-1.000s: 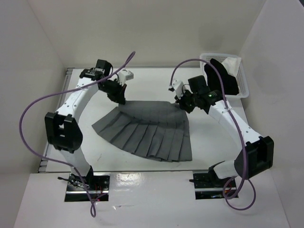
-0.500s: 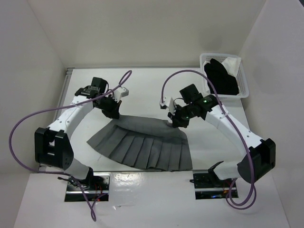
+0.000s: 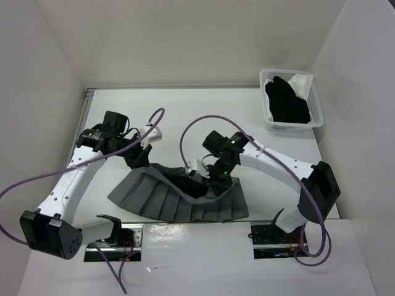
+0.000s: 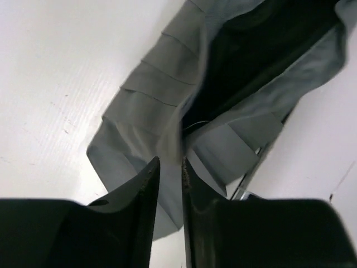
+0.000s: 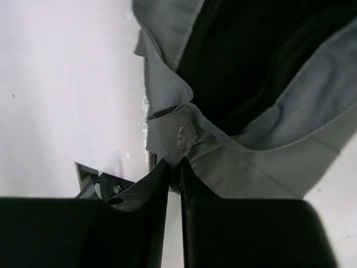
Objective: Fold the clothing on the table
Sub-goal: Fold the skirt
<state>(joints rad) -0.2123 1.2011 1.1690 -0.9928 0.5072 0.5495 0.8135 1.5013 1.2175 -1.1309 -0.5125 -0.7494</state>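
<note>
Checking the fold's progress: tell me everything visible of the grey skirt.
The skirt is medium grey, thin-looking pleated fabric, flaring from a narrow waistband with a button to a wide hem. It lies on the table near its front edge, the waistband end lifted and gaping, showing a dark inside. The right gripper pinches the waistband by the button; the left gripper has its fingertips at the fabric's edge, grip unclear.

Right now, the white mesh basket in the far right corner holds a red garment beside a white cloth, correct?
No, the garment in the white mesh basket is black, not red; the top external view shows it beside the white cloth.
</note>
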